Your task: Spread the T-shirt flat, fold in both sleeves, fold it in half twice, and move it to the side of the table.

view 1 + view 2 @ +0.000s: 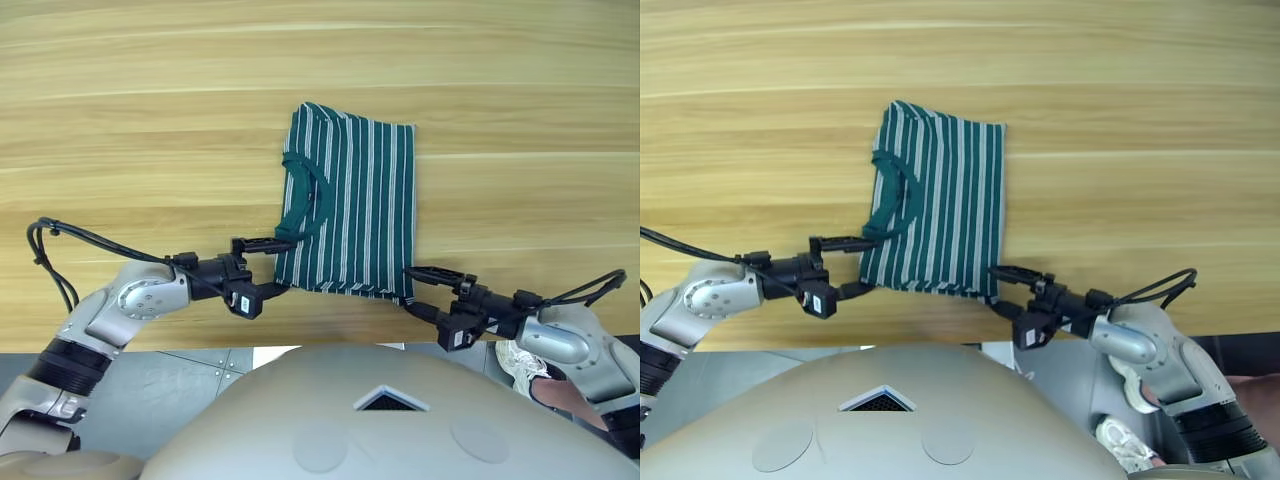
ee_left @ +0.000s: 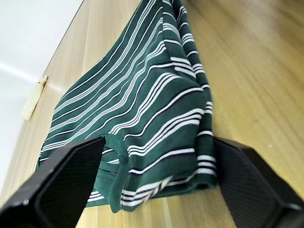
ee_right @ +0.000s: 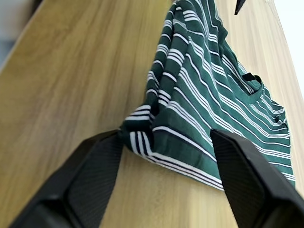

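Note:
A green T-shirt (image 1: 350, 205) with white stripes lies folded into a narrow rectangle on the wooden table (image 1: 120, 100), collar toward the left. My left gripper (image 1: 268, 268) is open at the shirt's near left corner, one finger on each side of the cloth; the left wrist view shows that corner (image 2: 156, 142) between the black fingers (image 2: 66, 183). My right gripper (image 1: 425, 290) is open at the near right corner, and in the right wrist view its fingers (image 3: 247, 183) straddle the folded edge (image 3: 175, 137). Both grippers hover low over the tabletop.
The table's near edge (image 1: 300, 345) runs just behind both grippers, with grey floor below it. Bare wood stretches left, right and beyond the shirt. A shoe (image 1: 515, 358) shows on the floor at the right.

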Action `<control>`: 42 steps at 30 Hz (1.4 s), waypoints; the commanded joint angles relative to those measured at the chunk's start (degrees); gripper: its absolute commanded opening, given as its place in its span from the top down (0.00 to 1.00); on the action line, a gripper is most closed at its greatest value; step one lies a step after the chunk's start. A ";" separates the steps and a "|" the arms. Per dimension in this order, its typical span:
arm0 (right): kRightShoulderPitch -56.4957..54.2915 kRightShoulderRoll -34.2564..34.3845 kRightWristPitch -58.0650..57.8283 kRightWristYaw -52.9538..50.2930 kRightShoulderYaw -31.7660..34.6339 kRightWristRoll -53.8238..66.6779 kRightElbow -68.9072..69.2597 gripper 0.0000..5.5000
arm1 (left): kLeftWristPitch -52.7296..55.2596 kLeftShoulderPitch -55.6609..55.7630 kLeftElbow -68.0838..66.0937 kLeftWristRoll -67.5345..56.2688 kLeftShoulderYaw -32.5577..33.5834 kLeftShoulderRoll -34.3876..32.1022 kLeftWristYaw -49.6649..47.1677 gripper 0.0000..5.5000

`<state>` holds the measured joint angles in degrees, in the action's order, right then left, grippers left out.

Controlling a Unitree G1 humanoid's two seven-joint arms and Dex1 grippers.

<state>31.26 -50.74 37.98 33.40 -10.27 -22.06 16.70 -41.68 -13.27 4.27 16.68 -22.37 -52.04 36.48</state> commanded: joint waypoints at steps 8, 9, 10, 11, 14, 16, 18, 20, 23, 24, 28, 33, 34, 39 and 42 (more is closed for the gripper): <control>-1.28 0.53 -0.35 0.20 -0.51 -0.02 -0.15 0.60 | 3.57 -2.06 -5.11 6.58 -3.36 -1.45 3.33 0.44; -1.28 0.59 -0.35 0.09 -0.51 -0.06 -0.19 0.62 | 3.45 -1.94 -5.47 6.53 -3.49 -1.46 3.32 0.46; -1.30 0.61 -0.35 0.04 -0.50 -0.07 -0.24 0.65 | 3.39 -1.82 -5.84 6.53 -3.63 -1.42 3.27 0.49; -1.31 0.62 -0.37 0.01 -0.47 -0.07 -0.27 0.68 | 3.33 -1.66 -6.24 6.54 -3.80 -1.34 3.22 0.52; -1.15 0.67 -0.44 -0.09 -0.32 -0.09 -0.22 0.77 | 3.04 -1.25 -7.22 6.48 -4.20 -1.08 3.06 0.60; -1.10 0.66 -0.47 -0.11 -0.26 -0.04 -0.20 0.83 | 2.85 -0.93 -7.93 6.50 -4.41 -0.84 2.90 0.66; -1.08 0.58 -0.50 -0.09 -0.13 0.11 -0.10 0.89 | 2.74 -0.34 -8.64 6.42 -4.90 -0.50 2.88 0.73; -1.10 0.38 -0.38 -0.10 0.09 0.30 -0.10 0.95 | 2.64 0.40 -9.62 6.51 -5.45 0.02 2.75 0.78; -0.98 0.24 -0.17 -0.17 0.31 0.53 0.03 0.98 | 2.48 1.32 -10.70 6.57 -6.17 0.68 2.76 0.89; -1.00 0.23 -0.08 -0.19 0.33 0.55 -0.01 0.98 | 2.45 1.47 -10.94 6.60 -6.35 0.84 2.77 0.92; -0.83 0.11 -0.17 -0.45 1.06 0.66 -0.03 0.98 | 2.33 1.38 -11.18 6.10 -6.44 0.66 2.92 0.96; -1.69 0.42 0.48 -0.78 1.06 1.11 -3.32 0.98 | 1.94 -3.20 -9.75 2.46 -5.55 0.44 1.60 0.96; -1.63 0.35 0.79 -0.91 1.02 1.09 -4.08 0.98 | 1.58 -3.93 -9.64 2.15 -5.43 0.65 1.09 0.96; 1.54 0.34 2.51 -1.49 1.69 5.75 -3.88 0.98 | 1.56 -9.45 -5.09 0.84 -4.33 1.79 -2.10 0.96; 2.64 0.59 1.46 -1.12 2.38 9.97 -1.64 0.98 | 2.92 -11.57 0.77 -3.81 -3.34 4.79 -3.83 0.96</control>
<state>33.87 -50.17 40.13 32.14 -8.90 -14.32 13.57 -42.03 -22.47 3.95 13.10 -24.29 -48.89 32.59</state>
